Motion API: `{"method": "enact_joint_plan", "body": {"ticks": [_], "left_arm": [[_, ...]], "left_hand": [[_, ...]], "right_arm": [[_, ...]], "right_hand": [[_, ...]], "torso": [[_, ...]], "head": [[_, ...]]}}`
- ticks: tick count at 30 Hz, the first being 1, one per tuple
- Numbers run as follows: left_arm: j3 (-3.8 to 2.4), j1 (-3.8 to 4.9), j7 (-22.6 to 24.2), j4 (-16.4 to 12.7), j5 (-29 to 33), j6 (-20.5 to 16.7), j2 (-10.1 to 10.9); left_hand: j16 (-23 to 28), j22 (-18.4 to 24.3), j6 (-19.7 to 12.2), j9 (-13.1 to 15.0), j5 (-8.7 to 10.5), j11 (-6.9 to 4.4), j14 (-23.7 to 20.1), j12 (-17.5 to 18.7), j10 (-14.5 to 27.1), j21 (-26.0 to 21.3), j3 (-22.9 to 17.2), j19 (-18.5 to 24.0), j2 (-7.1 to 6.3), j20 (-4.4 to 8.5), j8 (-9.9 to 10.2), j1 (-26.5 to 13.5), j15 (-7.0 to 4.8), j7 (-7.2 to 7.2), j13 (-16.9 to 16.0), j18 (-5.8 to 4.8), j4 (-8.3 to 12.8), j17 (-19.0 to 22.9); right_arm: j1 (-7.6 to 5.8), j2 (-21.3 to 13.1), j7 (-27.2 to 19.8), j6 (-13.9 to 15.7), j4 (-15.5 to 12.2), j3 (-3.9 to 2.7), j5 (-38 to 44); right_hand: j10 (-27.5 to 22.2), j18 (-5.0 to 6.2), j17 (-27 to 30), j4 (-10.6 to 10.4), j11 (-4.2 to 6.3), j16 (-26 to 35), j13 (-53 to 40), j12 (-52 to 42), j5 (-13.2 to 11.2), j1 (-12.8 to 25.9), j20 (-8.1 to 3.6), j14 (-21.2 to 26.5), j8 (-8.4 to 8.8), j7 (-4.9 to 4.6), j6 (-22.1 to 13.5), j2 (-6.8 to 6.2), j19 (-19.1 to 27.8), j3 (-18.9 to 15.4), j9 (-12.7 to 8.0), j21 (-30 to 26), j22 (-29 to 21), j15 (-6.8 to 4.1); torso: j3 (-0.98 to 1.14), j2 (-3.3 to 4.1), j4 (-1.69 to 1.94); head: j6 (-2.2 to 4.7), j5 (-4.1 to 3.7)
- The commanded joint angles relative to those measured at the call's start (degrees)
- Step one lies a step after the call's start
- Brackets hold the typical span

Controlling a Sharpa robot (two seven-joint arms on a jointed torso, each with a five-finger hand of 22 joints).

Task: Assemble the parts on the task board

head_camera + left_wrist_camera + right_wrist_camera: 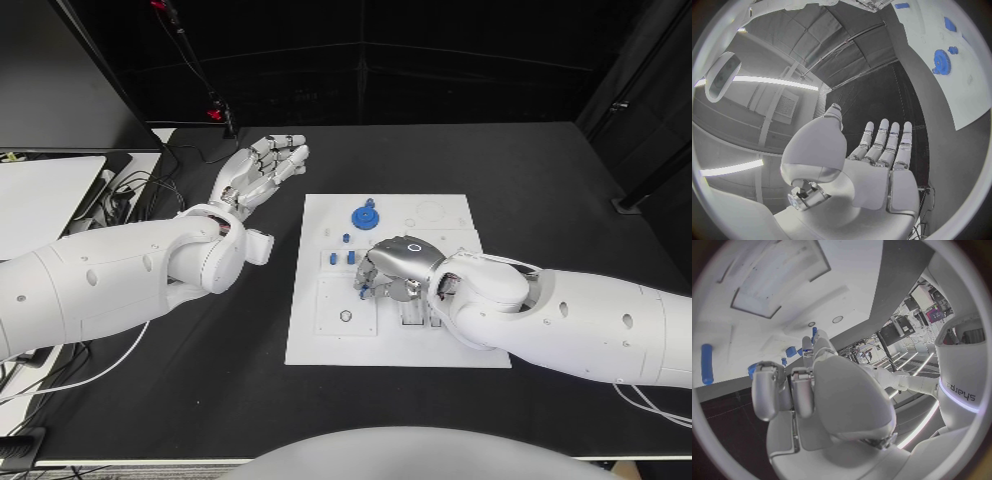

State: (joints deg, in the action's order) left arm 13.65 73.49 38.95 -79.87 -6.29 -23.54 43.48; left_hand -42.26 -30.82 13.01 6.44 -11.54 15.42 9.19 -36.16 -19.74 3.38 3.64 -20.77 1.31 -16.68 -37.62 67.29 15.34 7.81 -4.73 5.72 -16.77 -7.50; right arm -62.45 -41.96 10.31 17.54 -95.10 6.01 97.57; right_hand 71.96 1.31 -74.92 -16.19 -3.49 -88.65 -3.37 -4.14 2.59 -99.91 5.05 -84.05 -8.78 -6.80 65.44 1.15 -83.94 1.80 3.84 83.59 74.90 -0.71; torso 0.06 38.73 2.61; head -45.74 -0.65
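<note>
Only readable text: word "sharpa" in grey letters, running sideways on white robot body point(962, 390) at edge of right wrist view. Letters small and bent by fisheye lens. Screens or signs point(932, 315) farther back in room in same view carry marks too small and blurred to read. No readable text, label or number on task board point(325, 330), on blue parts point(366, 216), on black table point(548, 180), or on either arm.

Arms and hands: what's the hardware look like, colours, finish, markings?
Both arms are glossy white rounded shells with small dark round holes. The left hand is white and the right hand is silver metal, both with segmented fingers and dark gaps at the joints. The right hand's back is a smooth grey dome.
</note>
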Motion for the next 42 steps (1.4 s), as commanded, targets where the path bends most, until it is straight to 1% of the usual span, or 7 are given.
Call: {"method": "enact_joint_plan", "body": {"ticks": [1,6,13,19,30,37,42], "left_arm": [[-0.06,0.08,4.88,-0.17,0.09,0.50,0.04],[-0.06,0.08,4.90,-0.35,0.09,0.51,0.26],[-0.06,0.08,4.88,-0.32,0.09,0.41,0.47],[-0.06,0.08,4.87,-0.32,0.09,0.50,0.34],[-0.06,0.08,4.83,-0.29,0.09,0.44,0.32],[-0.06,0.08,4.81,-0.22,0.09,0.48,0.24],[-0.06,0.08,4.77,-0.33,0.09,0.52,0.22]], "left_hand": [[-0.29,0.06,-0.35,-0.09,-0.34,-0.17,-0.54,-0.25,0.38,0.15,0.26,-0.42,0.57,-0.01,-0.19,-0.17,-0.01,9.30,0.09,-1.11,0.03,0.05],[-0.33,0.08,-0.38,-0.11,-0.36,-0.17,-0.55,-0.29,0.40,0.15,0.30,-0.42,0.62,-0.01,-0.23,-0.17,-0.01,9.30,0.11,-1.11,0.03,0.09],[-0.33,0.08,-0.38,-0.11,-0.36,-0.17,-0.55,-0.29,0.40,0.15,0.30,-0.42,0.62,-0.01,-0.23,-0.17,-0.01,9.30,0.11,-1.11,0.03,0.09],[-0.33,0.08,-0.38,-0.11,-0.36,-0.17,-0.55,-0.29,0.40,0.15,0.30,-0.42,0.62,-0.01,-0.23,-0.17,-0.01,9.30,0.11,-1.11,0.03,0.09],[-0.39,0.14,-0.41,-0.15,-0.39,-0.17,-0.58,-0.36,0.43,0.15,0.36,-0.40,0.74,-0.01,-0.29,-0.15,0.00,9.30,0.15,-1.11,0.02,0.16],[-0.47,0.15,-0.44,-0.19,-0.43,-0.17,-0.60,-0.43,0.46,0.16,0.41,-0.42,0.88,-0.01,-0.36,-0.12,0.00,9.29,0.19,-1.12,0.02,0.22],[-0.47,0.15,-0.44,-0.19,-0.43,-0.17,-0.60,-0.43,0.46,0.16,0.41,-0.42,0.88,-0.01,-0.36,-0.12,0.00,9.29,0.19,-1.12,0.02,0.22]], "right_arm": [[-0.07,0.25,0.97,-2.09,-0.01,-0.04,1.34],[-0.06,0.23,1.51,-2.86,0.12,-0.04,1.73],[-0.06,0.09,1.98,-3.23,0.07,-0.04,1.96],[-0.06,-0.06,2.16,-3.44,-0.07,-0.04,2.48],[-0.07,0.36,1.95,-3.28,-0.05,-0.04,2.68],[-0.07,0.91,2.08,-4.03,0.22,-0.04,2.69],[-0.07,1.14,2.48,-4.76,0.28,-0.04,2.69]], "right_hand": [[0.22,0.68,-11.89,0.02,-0.23,0.04,-0.07,0.38,0.22,-0.16,0.53,-5.32,0.15,-0.37,-0.08,-0.23,-1.84,0.27,0.06,-0.38,10.61,0.27],[0.20,0.67,-11.82,0.01,-0.24,0.06,-0.07,0.41,0.22,-0.13,0.55,-5.30,0.19,-0.37,-0.10,-0.27,-1.85,0.28,0.06,-0.37,10.62,0.29],[0.20,0.67,-11.90,0.01,-0.25,0.03,-0.07,0.42,0.22,-0.13,0.55,-5.32,0.19,-0.37,-0.10,-0.27,-1.85,0.28,0.06,-0.36,10.62,0.29],[0.18,0.69,-11.88,0.00,-0.26,0.04,-0.07,0.44,0.22,-0.11,0.57,-5.31,0.22,-0.40,-0.10,-0.25,-1.81,0.33,0.06,-0.43,10.58,0.30],[0.07,0.70,-11.73,-0.05,-0.34,0.11,-0.06,0.56,0.22,0.00,0.63,-5.28,0.42,-0.50,-0.22,-0.34,-1.79,0.41,0.03,-0.47,10.56,0.36],[-0.03,0.72,-11.71,-0.08,-0.39,0.11,-0.06,0.61,0.22,0.09,0.67,-5.28,0.56,-0.54,-0.33,-0.41,-1.74,0.46,0.02,-0.55,10.51,0.41],[-0.26,0.75,-11.70,-0.11,-0.48,0.11,-0.05,0.68,0.21,0.21,0.75,-5.27,0.83,-0.61,-0.55,-0.48,-1.68,0.58,-0.02,-0.65,10.45,0.49]], "torso": [[-0.01,-0.01,-0.04],[0.03,-0.03,-0.04],[0.04,-0.01,-0.07],[-0.01,-0.02,-0.03],[0.03,-0.06,0.01],[-0.03,-0.08,0.00],[0.00,-0.02,-0.01]], "head": [[-0.01,-0.05],[-0.16,-0.27],[-0.09,-0.30],[-0.27,-0.48],[-0.32,-0.43],[-0.82,-0.24],[-0.69,-0.28]]}}
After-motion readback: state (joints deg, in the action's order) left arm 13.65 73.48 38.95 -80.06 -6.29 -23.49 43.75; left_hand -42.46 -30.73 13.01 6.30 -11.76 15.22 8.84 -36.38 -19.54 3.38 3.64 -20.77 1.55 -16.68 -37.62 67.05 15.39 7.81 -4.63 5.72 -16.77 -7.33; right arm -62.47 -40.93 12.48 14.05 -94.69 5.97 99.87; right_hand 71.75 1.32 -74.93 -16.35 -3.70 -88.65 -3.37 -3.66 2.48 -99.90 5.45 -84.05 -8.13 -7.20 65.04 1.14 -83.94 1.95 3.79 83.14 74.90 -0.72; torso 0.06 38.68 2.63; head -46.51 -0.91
